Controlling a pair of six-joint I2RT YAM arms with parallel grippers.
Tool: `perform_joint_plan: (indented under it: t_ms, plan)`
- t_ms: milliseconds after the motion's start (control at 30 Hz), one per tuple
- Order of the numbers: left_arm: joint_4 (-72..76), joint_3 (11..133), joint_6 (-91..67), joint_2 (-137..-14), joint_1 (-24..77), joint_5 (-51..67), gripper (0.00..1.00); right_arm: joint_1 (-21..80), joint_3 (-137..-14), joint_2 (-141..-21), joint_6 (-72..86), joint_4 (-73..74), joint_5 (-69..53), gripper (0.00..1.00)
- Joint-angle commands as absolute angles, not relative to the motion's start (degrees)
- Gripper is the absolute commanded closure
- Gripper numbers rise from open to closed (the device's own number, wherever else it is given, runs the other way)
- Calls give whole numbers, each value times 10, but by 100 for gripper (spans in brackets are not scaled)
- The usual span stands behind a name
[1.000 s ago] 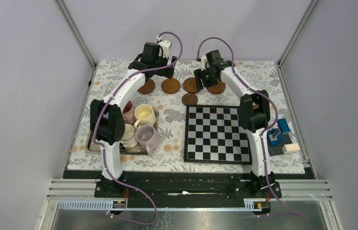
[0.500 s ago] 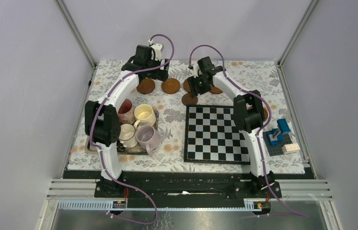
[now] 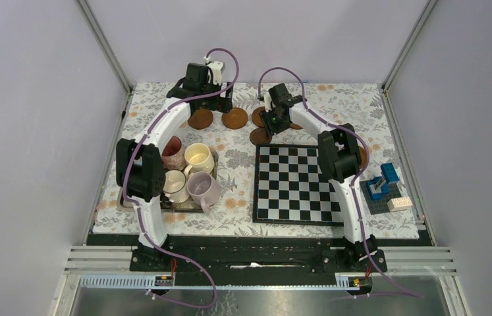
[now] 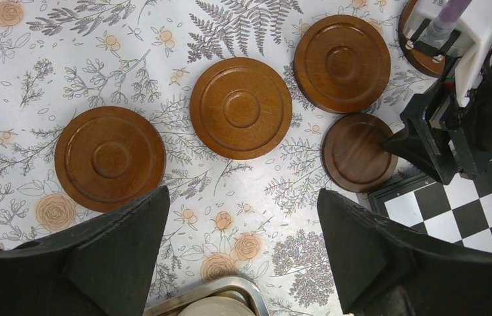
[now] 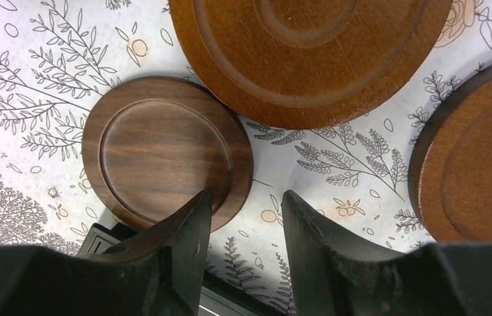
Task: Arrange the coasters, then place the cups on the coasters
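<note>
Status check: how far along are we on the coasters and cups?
Done: larger coasters lie in a row at the far side. In hand: right pincer is down at the small dark coaster, jaws apart at its rim. Remaining: every visible mug sits in the tray; none placed.

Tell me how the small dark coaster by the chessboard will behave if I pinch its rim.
Probably stiff: the small coaster looks like solid wood, so it shouldn't flex. Its low rim gives the right tool little to bite, so it may slip. Pushed, lying flat, it would likely slide over the tablecloth rather than roll.
</note>
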State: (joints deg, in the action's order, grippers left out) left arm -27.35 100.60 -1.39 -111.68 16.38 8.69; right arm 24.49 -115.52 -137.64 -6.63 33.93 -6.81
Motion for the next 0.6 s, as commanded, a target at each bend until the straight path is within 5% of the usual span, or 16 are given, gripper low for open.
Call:
perform_joint_plan:
  t_ms: [0, 567]
  plan:
    - [-254, 999, -18, -1071, 156, 97, 9, 234, -1099, -1351, -91, 342, -22, 51]
    - [-246, 990, -23, -1075, 151, 105, 10, 107, -932, -1266, -159, 316, -7, 57]
